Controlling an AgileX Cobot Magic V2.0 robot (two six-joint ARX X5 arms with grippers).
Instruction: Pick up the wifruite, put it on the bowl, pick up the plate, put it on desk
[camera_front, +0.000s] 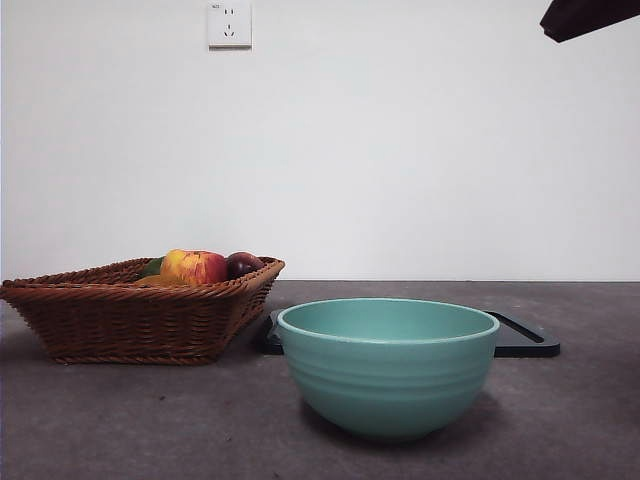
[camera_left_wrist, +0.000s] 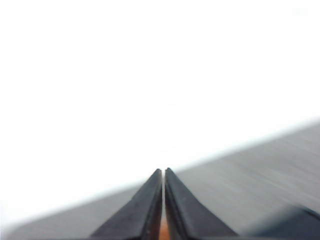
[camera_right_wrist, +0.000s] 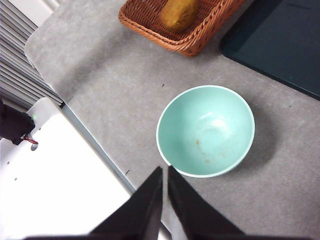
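Two matte black claws (camera_right_wrist: 164, 172) (camera_left_wrist: 163, 172), each of tapering wedge-shaped jaws.

A robot test bench in a plain indoor room, likely a lab. A bare white wall (camera_front: 400, 150) carries one socket (camera_front: 229, 23); the grey worktop (camera_front: 150, 420) abuts a white mounting plate (camera_right_wrist: 60, 170) with screw holes and a ribbed panel (camera_right_wrist: 20, 65). Household props stand staged on the worktop: basket (camera_front: 120, 320) of fruit, bowl (camera_front: 388, 365), dark tray (camera_front: 525, 340).
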